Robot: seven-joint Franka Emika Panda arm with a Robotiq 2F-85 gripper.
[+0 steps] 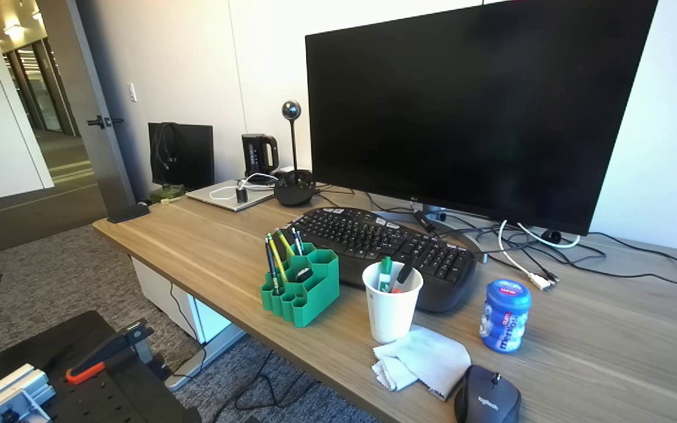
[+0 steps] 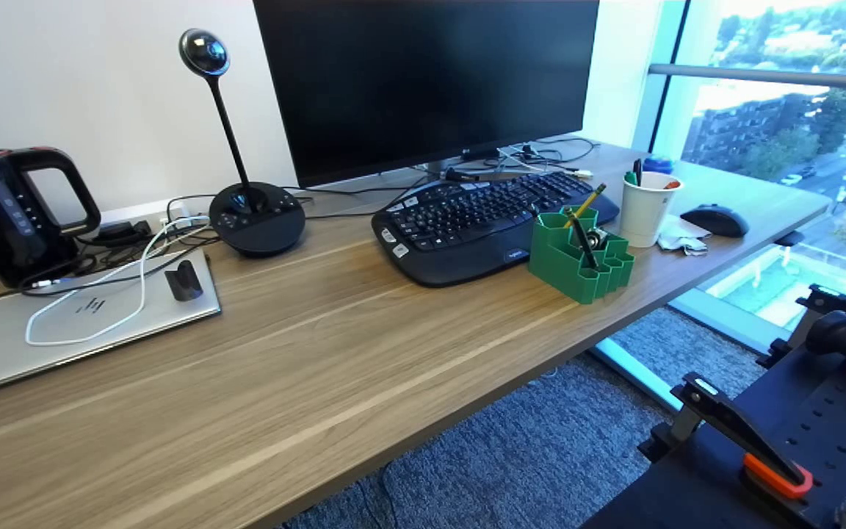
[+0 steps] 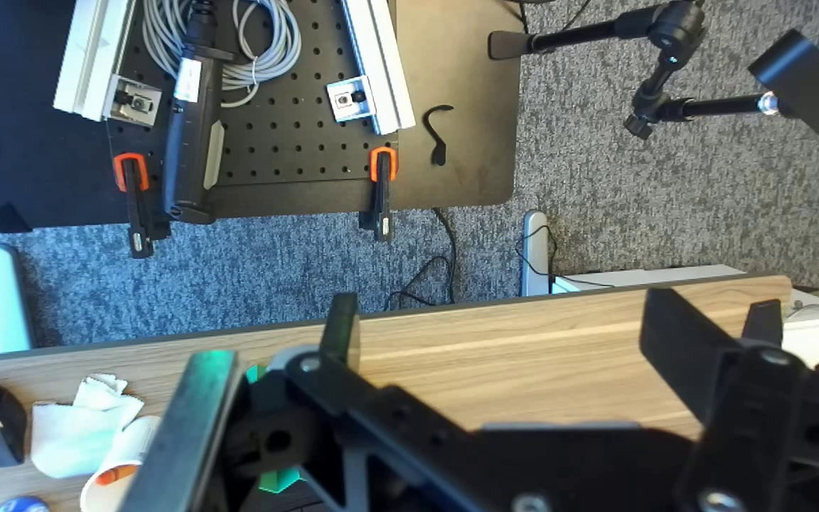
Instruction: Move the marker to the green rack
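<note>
Close up in the wrist view, the pincer (image 3: 505, 341) hangs spread wide, holding nothing. Beyond it, the dark marker (image 1: 406, 271) leans in the white cup (image 1: 393, 317) beside a green-capped marker (image 1: 385, 276); an off-centre grasp could catch both, or tip the cup by brushing its rim. Farther on, pencils (image 1: 277, 257) stand in the green rack (image 1: 322, 288), so a slanted entry might snag. Only the wrist view shows the pincer; both exterior views show the dark marker, which the wrist view's cropped cup seems to hide.
</note>
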